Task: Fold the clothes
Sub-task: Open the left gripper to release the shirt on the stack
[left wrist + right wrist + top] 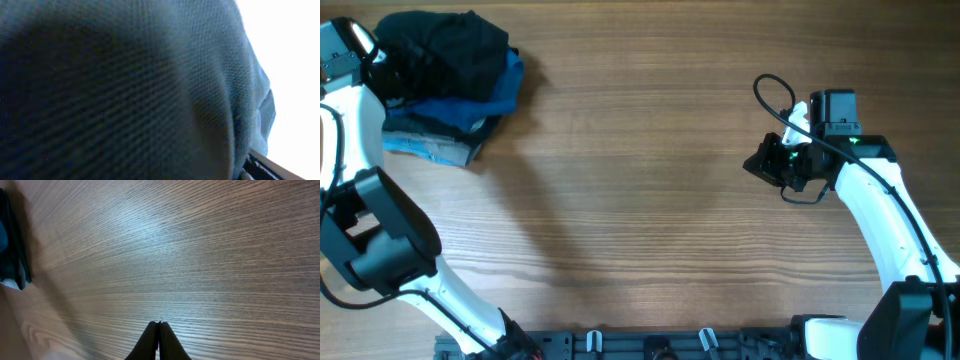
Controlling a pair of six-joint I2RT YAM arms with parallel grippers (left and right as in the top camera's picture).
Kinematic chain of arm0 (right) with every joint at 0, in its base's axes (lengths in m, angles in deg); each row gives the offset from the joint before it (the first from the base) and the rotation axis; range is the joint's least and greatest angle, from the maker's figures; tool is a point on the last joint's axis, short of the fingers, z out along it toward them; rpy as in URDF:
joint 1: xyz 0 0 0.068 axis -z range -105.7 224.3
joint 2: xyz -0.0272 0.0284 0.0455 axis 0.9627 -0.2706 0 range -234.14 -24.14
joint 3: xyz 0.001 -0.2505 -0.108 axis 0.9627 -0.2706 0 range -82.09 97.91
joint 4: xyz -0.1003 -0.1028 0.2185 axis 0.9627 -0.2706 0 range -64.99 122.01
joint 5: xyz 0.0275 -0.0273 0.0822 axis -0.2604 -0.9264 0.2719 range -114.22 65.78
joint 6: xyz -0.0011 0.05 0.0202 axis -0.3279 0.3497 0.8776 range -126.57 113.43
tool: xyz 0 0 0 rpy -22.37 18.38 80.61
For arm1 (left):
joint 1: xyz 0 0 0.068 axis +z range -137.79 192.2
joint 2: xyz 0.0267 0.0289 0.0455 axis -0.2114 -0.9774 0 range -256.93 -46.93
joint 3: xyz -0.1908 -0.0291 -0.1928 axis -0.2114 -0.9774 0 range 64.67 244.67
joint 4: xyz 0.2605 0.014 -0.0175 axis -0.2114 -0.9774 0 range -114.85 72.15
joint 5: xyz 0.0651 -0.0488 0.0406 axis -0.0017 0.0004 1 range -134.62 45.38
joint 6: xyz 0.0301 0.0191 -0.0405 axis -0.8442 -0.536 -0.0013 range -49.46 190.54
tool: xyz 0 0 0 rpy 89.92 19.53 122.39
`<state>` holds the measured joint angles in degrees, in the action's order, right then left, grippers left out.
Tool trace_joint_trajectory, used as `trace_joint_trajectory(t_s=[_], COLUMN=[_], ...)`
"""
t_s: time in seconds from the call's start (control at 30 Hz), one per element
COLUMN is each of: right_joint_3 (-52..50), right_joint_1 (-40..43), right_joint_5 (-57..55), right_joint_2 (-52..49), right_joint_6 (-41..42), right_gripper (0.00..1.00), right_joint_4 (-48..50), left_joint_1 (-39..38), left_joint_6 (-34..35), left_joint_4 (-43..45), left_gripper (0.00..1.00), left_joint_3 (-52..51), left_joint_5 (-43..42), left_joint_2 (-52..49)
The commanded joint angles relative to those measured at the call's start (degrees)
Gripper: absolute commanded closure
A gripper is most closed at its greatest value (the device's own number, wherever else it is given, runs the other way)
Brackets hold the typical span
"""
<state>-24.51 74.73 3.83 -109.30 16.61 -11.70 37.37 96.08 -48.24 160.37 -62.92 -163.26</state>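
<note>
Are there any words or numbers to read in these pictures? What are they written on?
No words, numbers, labels or signs can be read in any view.
black shirt, on top of the clothes pile: no logo or lettering shows from above.
cloth filling the left wrist view: only the weave, no print.
table: plain wood grain, nothing written on it.

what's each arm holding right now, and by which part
Right jaws: shut, nothing held. Left jaws: against the clothes pile, fabric fills the view; cannot tell.
</note>
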Motion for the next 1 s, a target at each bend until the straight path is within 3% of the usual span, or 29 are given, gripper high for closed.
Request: trace_joint_trajectory(t_s=[0.0, 0.07, 0.1, 0.17, 0.2, 0.37, 0.53, 0.63, 0.77, 0.97], right_joint_3=[0.7, 0.7, 0.7, 0.7, 0.7, 0.7, 0.7, 0.7, 0.7, 0.7], right_joint_1=[0.0, 0.0, 0.0, 0.0, 0.0, 0.0, 0.0, 0.0, 0.0, -0.7], right_joint_5=[0.2, 0.2, 0.0, -0.3, -0.3, -0.3, -0.2, -0.2, -0.2, -0.7], right_joint_2=[0.2, 0.2, 0.2, 0.2, 0.2, 0.2, 0.2, 0.2, 0.2, 1.1], right_joint_6=[0.8, 0.8, 0.8, 0.9, 0.9, 1.0, 1.0, 1.0, 0.8, 0.3], right_gripper=[0.96, 0.96, 0.96, 0.96, 0.96, 0.95, 0.96, 0.96, 0.96, 0.96], right_joint_4=[0.0, 0.0, 0.0, 0.2, 0.3, 0.4, -0.1, -0.1, -0.9, -0.6], left_joint_1=[1.7, 1.7, 1.6, 1.2, 0.9, -1.6, -1.9, -1.6, -2.1, -3.5], left_joint_6=[-5.4, -7.1, -7.6, -8.9, -8.9, -11.9, -11.9, -15.3, -16.7, -19.6], left_joint_4=[-5.4, -7.3, -7.8, -8.0, -7.3, -1.4, 6.2, 9.7, 5.8, 1.2], left_gripper=[0.13, 0.16, 0.29, 0.79, 0.96, 0.96, 0.96, 0.96, 0.96, 0.96], left_joint_3=[0.3, 0.3, 0.3, 0.3, 0.3, 0.2, 0.2, 0.2, 0.2, 0.3], left_joint_5=[0.8, 0.8, 0.8, 0.9, 0.8, 2.1, 9.4, 11.6, 9.8, 9.1], left_joint_2=[7.1, 11.1, 13.4, 16.8, 18.3, 16.3, 5.7, -1.1, -3.6, 4.3])
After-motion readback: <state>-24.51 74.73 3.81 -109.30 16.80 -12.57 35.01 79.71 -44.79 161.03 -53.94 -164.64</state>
